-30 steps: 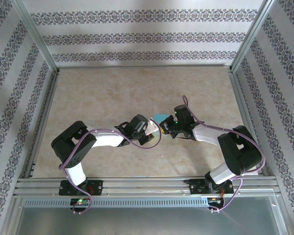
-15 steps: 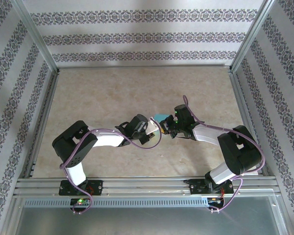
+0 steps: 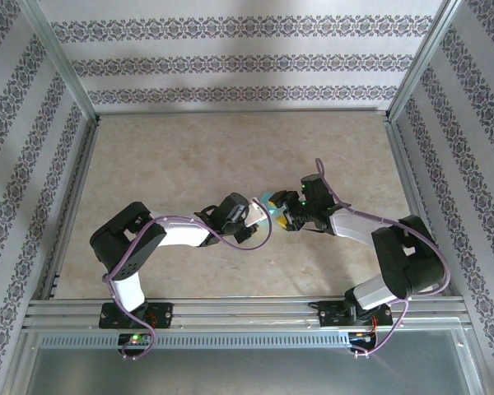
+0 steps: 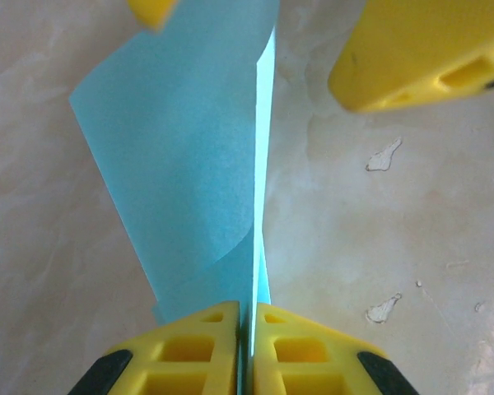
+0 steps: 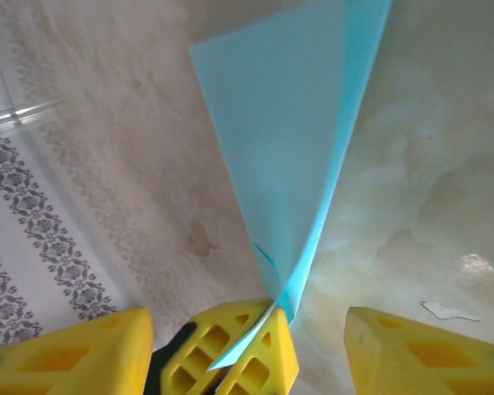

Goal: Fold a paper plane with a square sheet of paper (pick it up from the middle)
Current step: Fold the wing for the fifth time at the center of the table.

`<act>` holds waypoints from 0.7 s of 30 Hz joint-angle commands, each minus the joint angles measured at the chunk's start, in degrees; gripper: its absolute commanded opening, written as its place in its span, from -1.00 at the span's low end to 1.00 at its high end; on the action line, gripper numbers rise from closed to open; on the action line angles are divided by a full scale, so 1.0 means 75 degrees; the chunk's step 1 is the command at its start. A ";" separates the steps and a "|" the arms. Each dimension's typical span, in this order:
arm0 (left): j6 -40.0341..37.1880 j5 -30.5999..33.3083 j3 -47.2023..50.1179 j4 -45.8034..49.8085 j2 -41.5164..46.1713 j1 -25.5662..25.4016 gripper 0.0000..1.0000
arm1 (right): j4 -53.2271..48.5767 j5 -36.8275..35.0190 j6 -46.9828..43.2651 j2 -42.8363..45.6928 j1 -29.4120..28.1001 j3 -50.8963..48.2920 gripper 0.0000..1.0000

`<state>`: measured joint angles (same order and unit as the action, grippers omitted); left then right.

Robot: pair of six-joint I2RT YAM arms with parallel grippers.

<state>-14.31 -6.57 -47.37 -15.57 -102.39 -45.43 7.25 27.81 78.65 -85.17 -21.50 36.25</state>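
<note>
The square sheet of paper [image 3: 268, 198] is teal and folded over, held up off the table between the two arms. In the left wrist view the paper [image 4: 181, 164] runs away from my left gripper [image 4: 247, 329], whose yellow fingers are shut flat on its near edge. My right gripper [image 5: 247, 319] is open, its fingers [image 5: 428, 350] wide apart on either side of the paper [image 5: 288, 148] and of the left fingertips [image 5: 239, 350], touching neither. From above, the left gripper [image 3: 262, 217] and right gripper [image 3: 282, 216] meet tip to tip at mid-table.
The marbled beige table [image 3: 230, 156] spreads around both arms. Metal frame rails [image 3: 239, 311] cross the near edge and patterned walls close in the other sides. Small white chips [image 4: 384, 155] mark the surface below the paper.
My right gripper has opened and let go of the paper, drawing slightly back to the right. My left gripper has closed onto the paper's edge and holds it alone.
</note>
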 commanded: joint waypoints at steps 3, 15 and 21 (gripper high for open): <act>0.0494 -0.0234 -0.0056 -0.0073 -0.0160 -0.0095 -0.78 | -0.0526 -0.0393 -0.0578 0.0594 0.0246 -0.0075 0.37; 0.1716 -0.0412 0.0198 -0.0687 -0.0304 -0.0094 -0.74 | -0.0884 -0.0568 -0.0854 0.0967 0.0476 -0.0193 0.40; 0.1837 -0.0426 0.0215 -0.0603 -0.0354 -0.0084 -0.68 | -0.0884 -0.0556 -0.0860 0.0940 0.0498 -0.0240 0.40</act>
<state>-2.55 -8.91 -46.28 -18.59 -104.27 -45.43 1.45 24.67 73.25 -79.00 -18.46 35.29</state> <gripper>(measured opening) 0.157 0.700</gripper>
